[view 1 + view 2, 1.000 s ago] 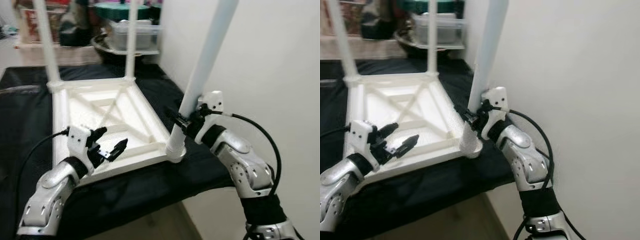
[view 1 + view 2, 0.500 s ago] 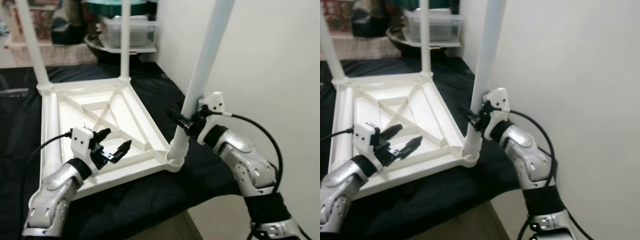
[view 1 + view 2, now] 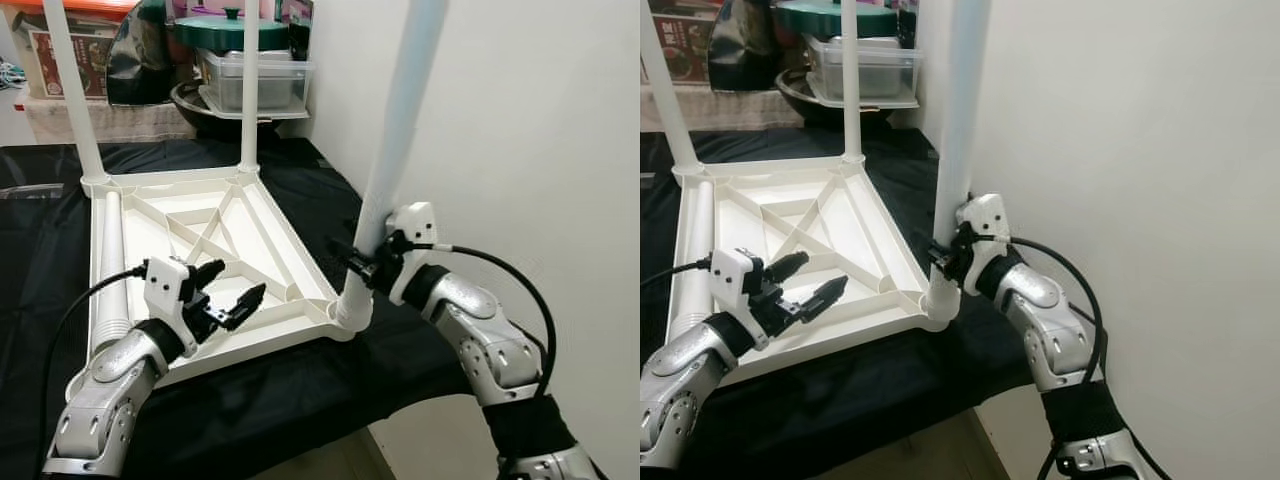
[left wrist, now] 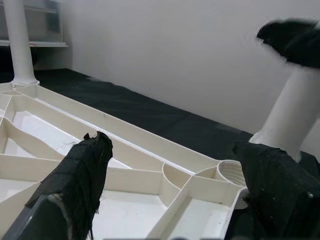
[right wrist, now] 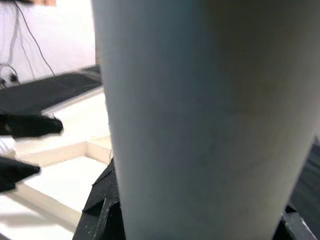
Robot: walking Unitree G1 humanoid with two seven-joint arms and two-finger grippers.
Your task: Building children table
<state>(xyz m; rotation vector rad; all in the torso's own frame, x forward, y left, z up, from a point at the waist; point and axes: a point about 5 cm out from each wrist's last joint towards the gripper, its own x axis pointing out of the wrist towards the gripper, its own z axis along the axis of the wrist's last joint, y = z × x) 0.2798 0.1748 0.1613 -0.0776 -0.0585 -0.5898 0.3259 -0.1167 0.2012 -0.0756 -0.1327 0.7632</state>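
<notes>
- Upturned white children's tabletop [image 3: 215,265] lying on black-covered worktop [image 3: 300,385], near the wall.
- Right hand [image 3: 362,268] pinching the near-right table leg [image 3: 395,150] low down, just above its corner socket.
- Left hand [image 3: 228,300] spread, hovering over the tabletop's near edge.

A plain white wall [image 3: 540,130] flanks a black-draped surface [image 3: 40,260], with what seem storage bins [image 3: 255,80] behind

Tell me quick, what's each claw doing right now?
Left gripper: open, holding nothing, above the tabletop.
Right gripper: shut on the table leg.
</notes>
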